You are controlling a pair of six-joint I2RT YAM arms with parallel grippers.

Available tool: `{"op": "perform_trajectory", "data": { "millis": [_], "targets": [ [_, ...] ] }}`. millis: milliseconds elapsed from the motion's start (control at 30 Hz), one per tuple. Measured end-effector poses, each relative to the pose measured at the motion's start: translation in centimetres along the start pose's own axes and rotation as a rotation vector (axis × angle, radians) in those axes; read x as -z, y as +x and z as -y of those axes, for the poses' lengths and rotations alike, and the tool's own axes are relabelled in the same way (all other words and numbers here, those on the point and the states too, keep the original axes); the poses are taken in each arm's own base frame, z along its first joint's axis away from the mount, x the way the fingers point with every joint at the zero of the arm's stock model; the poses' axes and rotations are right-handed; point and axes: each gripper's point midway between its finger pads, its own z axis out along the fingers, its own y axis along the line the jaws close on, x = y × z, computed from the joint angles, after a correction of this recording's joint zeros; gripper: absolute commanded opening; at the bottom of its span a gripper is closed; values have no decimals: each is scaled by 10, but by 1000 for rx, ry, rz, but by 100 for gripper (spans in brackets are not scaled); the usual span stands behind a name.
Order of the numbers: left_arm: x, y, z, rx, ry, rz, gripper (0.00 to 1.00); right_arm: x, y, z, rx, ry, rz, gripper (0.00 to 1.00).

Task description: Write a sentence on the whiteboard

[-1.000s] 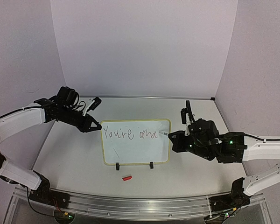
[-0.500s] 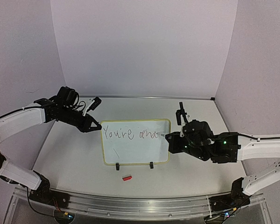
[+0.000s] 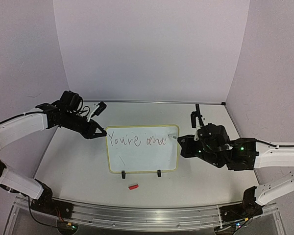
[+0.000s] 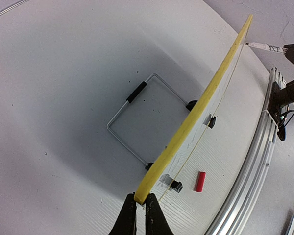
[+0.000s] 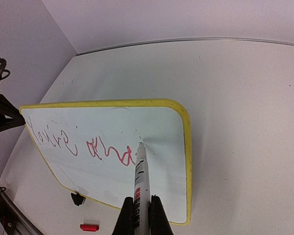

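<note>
Top external view: the rounded, yellow-framed whiteboard (image 3: 142, 156) stands mid-table on black clip feet, its upper left corner pinched by the left gripper (image 3: 102, 131). The right gripper (image 5: 141, 205) clamps a slim white marker (image 5: 140, 169), its tip on the glossy board just right of the red sentence (image 3: 136, 141).

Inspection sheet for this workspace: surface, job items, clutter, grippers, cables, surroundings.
Surface: white table, no spills seen.
Job's things: whiteboard, yellow-framed, propped tilted on a wire stand; sentence unfinished, reads roughly "You're ama"; marker with its tip at the board just past the last letter.
Clutter: small red cap on the table in front of the board.
Grippers: left gripper shut on the whiteboard's corner; right gripper shut on the marker.
Cables: black loop at the left wrist, away from the board.
Surroundings: plain pale walls; aluminium rail along the near edge.
</note>
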Motion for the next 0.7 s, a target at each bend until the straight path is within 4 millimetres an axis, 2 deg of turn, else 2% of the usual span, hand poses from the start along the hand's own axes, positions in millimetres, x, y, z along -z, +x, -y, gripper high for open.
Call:
{"op": "perform_trajectory", "data": {
  "millis": [700],
  "targets": [
    [0, 0, 0, 0, 0, 0, 0, -9, 20, 0, 5, 4, -65, 0]
  ]
}}
